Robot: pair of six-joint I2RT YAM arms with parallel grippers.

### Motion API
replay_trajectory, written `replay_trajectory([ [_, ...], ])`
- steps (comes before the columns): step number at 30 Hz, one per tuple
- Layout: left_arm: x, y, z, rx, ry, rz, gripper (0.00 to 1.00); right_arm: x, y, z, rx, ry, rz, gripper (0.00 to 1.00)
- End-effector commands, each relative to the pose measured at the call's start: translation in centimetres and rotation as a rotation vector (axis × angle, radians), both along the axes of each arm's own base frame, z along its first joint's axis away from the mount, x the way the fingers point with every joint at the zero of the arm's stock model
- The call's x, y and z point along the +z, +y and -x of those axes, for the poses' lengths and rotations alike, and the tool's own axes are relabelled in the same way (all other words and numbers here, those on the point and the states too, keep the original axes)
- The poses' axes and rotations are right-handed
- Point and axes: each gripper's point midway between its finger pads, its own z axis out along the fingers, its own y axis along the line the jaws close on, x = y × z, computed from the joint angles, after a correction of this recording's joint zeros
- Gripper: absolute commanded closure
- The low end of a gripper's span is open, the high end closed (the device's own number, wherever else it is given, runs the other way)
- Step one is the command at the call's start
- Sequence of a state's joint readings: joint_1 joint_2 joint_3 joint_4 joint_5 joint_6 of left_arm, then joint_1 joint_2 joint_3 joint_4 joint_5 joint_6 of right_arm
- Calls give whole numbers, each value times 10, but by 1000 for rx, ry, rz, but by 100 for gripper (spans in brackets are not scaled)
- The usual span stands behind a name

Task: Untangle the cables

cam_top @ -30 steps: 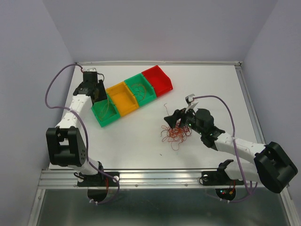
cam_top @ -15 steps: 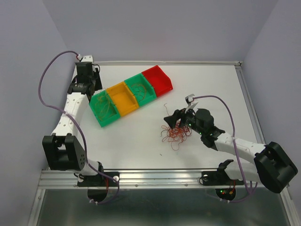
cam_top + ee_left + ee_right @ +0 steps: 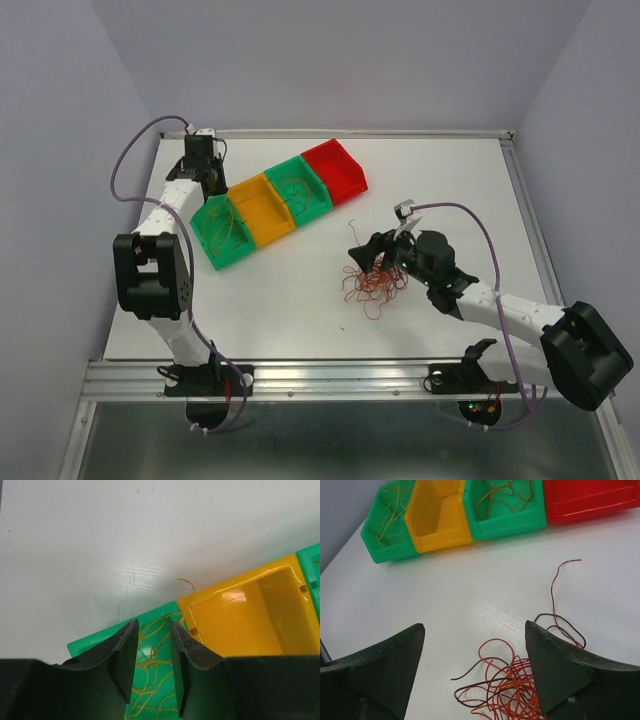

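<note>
The cables are a tangle (image 3: 375,283) of thin orange, red and dark brown wires on the white table, right of centre. My right gripper (image 3: 367,257) hangs over the tangle's far edge, open wide and empty. In the right wrist view the tangle (image 3: 520,690) lies between and below the fingers of the gripper (image 3: 474,626), and one red-and-dark strand (image 3: 552,590) runs off toward the bins. My left gripper (image 3: 205,172) is at the far end of the left green bin (image 3: 222,235). In the left wrist view the gripper (image 3: 153,623) has its jaws a little apart with nothing between them, above yellow wires (image 3: 150,675) in that bin.
Four bins stand in a diagonal row: green, yellow (image 3: 260,208), green (image 3: 298,187) holding orange-brown wires, red (image 3: 335,170). A yellow wire end (image 3: 187,582) sticks out past the yellow bin (image 3: 250,615). The table's raised rim runs along the back and right.
My left arm has moved a little toward the back, still over the left green bin; its elbow has shifted. The right arm and the tangle have not moved.
</note>
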State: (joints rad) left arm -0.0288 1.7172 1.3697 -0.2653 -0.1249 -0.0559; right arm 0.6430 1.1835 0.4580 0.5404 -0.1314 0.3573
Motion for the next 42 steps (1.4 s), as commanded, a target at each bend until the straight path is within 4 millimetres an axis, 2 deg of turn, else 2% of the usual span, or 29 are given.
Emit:
replay_trajectory([
  [1,-8,0,5,0,-17,4,60,22,5,0,12,-58,-47,14],
  [4,-29,0,19,-4,10,-1,60,21,4,0,11,-58,-45,14],
  [8,-51,4,27,3,56,-24,72,20,7,0,22,-52,-42,14],
  [14,-71,4,24,11,73,-20,73,16,8,1,29,-42,-40,14],
  [17,-95,2,24,14,120,-6,73,15,7,3,29,-42,-40,14],
  [20,-110,3,26,26,141,-2,74,15,4,3,16,-43,-42,14],
  [26,-118,7,32,53,135,-13,74,17,2,4,13,-47,-47,14],
  [29,-114,7,32,48,127,-14,74,17,3,4,14,-47,-47,14],
  [33,-78,14,24,59,55,-51,68,17,5,3,20,-42,-46,14],
  [34,-59,16,23,64,14,-55,62,17,5,3,23,-42,-46,14],
  [36,-38,16,24,66,-19,-55,56,18,4,3,20,-46,-49,14],
  [42,2,17,27,61,-67,-64,53,19,4,4,20,-46,-51,14],
])
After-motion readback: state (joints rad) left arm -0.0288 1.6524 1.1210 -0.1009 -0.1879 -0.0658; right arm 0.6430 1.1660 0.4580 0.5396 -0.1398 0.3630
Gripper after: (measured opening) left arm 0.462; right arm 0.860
